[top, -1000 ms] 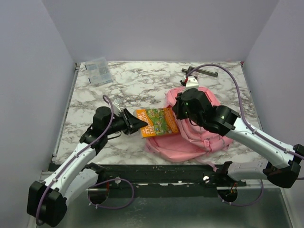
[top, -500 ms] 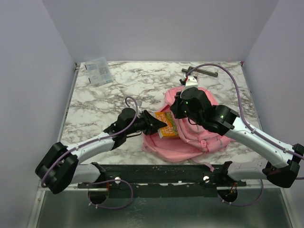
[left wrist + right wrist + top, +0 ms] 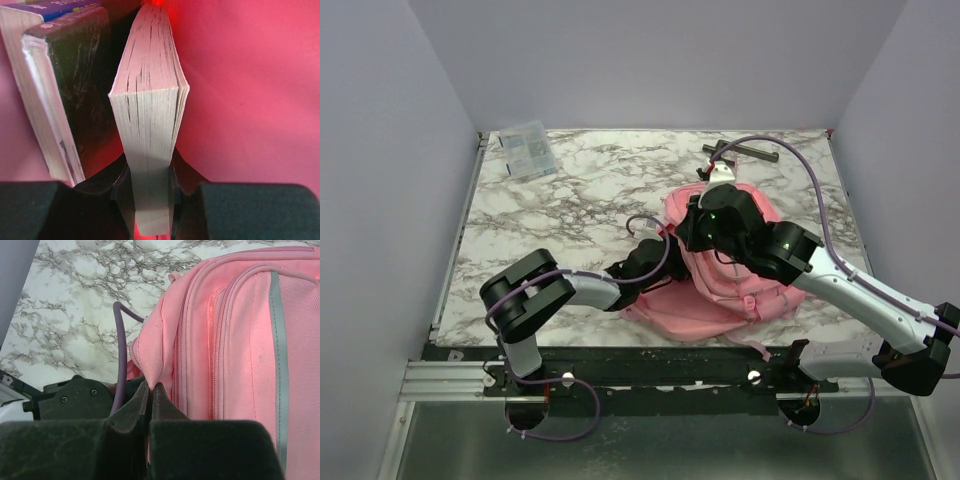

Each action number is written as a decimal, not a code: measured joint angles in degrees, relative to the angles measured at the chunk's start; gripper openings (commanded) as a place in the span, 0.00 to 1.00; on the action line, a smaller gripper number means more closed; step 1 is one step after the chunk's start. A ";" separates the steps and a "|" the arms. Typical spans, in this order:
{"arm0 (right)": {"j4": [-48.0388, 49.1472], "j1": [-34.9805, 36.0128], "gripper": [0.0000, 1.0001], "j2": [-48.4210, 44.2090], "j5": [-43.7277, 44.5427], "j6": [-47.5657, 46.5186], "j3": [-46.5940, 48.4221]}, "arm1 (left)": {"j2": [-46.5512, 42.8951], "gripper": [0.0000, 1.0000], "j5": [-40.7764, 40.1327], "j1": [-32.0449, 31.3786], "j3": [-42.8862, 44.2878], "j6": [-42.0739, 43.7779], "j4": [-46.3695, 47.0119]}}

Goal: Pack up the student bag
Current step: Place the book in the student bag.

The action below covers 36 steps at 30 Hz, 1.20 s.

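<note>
Lying on the marble table (image 3: 570,190), right of centre in the top view, the student bag (image 3: 740,290) is sitting with its opening facing left. Left arm (image 3: 590,290) is reaching into that opening. In the left wrist view, the left gripper (image 3: 148,186) is clamping the lower edge of a paperback (image 3: 147,125), page edges toward the lens, pink lining all around. A second book (image 3: 75,85) is standing just beside it at frame left. Right gripper (image 3: 150,395), fingers together, is pinching the bag's fabric rim. A clear packet (image 3: 528,150) is lying at upper left of the table.
</note>
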 measured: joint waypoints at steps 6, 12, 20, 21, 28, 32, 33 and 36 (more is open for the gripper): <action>1.09 0.00 0.00 -1.14 -0.31 0.72 -1.90 | 3.23 0.69 -4.87 -2.71 1.92 0.81 2.27; 1.18 0.00 0.00 -2.51 0.15 0.87 -2.58 | 0.66 0.84 -4.46 -2.71 0.61 2.03 -1.84; 1.18 0.02 0.00 -3.50 0.81 0.66 -3.96 | -7.41 0.86 3.87 2.71 -3.06 3.96 -8.39; 1.18 0.02 0.00 -3.50 0.79 0.52 -3.98 | -7.56 0.86 4.48 2.95 -3.13 4.02 -8.66; 1.09 0.02 0.01 -3.93 0.35 0.33 -4.63 | -12.90 0.78 8.31 4.35 -6.10 6.45 -9.60; 1.27 0.02 0.00 -5.25 -0.11 0.33 -5.77 | -13.38 0.63 10.73 5.57 -5.57 5.42 -8.90; 1.31 0.02 0.01 -5.44 -0.22 0.35 -5.92 | -12.63 0.61 11.39 5.68 -5.11 5.84 -8.76; 1.29 0.02 0.00 -5.64 -0.57 0.35 -6.23 | -9.40 0.55 12.24 4.72 -3.34 6.10 -8.39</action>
